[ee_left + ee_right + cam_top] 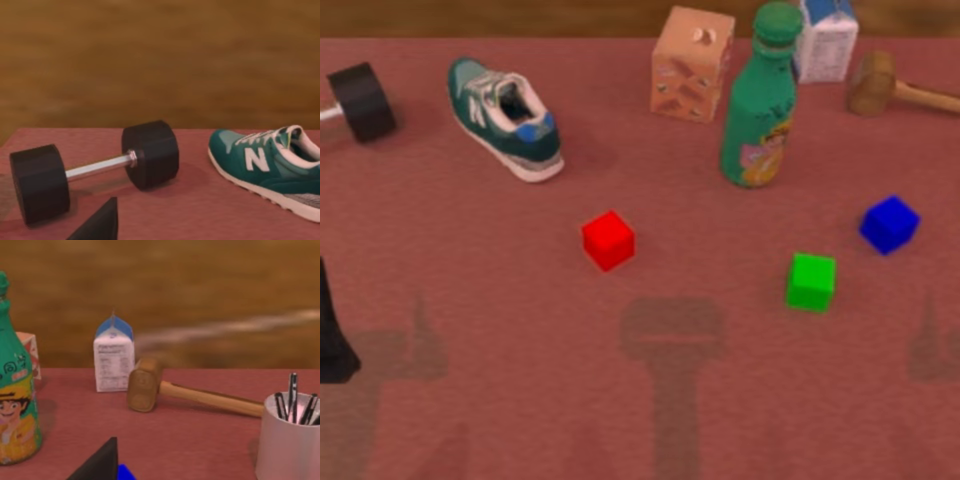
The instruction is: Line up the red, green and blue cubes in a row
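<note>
Both arms sat low at the table's edges, cubes loose.
Left arm (332, 340) at the left edge, fingers unreadable. Red cube (608, 240) mid-table, green cube (811, 281) and blue cube (890, 223) apart to the right.

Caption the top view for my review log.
Red cube, green cube and blue cube lie scattered, unaligned.
</note>
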Motion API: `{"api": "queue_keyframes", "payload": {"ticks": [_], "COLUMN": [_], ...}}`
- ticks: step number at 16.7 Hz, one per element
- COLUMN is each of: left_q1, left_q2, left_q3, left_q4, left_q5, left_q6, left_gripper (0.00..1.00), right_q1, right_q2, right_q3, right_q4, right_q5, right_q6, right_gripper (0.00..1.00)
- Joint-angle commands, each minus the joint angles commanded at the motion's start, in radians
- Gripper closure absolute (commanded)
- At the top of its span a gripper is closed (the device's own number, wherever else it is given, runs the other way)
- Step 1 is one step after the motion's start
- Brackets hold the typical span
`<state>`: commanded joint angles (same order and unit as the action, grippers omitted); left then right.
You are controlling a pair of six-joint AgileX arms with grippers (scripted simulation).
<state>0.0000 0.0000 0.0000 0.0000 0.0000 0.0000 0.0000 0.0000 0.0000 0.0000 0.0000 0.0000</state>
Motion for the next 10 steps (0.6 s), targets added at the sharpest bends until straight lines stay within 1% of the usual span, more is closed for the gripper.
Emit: {"api": "queue_keyframes", "payload": {"ticks": [3,5,7,10], "left_q1": [-0.003,-0.019,-0.049,-0.113], "left_q2": [0.008,0.05,0.128,0.318], "left_q3": [0.009,0.057,0.143,0.33], "left_q4": [-0.007,-0.043,-0.108,-0.261], "left_q5": [0.001,0.006,0.016,0.035], "left_q6": [0.002,0.013,0.033,0.077], "left_gripper": [0.0,0.0,0.0,0.0], "right_q1": [0.0,0.0,0.0,0.0], "right_q2": [0.0,0.0,0.0,0.0], "right_q3": [0.0,0.0,0.0,0.0], "right_q4": [0.0,0.0,0.0,0.0], "right_q5": [0.0,0.0,0.0,0.0], "right_q6": [0.0,0.0,0.0,0.0], "right_gripper": [0.0,0.0,0.0,0.0]}}
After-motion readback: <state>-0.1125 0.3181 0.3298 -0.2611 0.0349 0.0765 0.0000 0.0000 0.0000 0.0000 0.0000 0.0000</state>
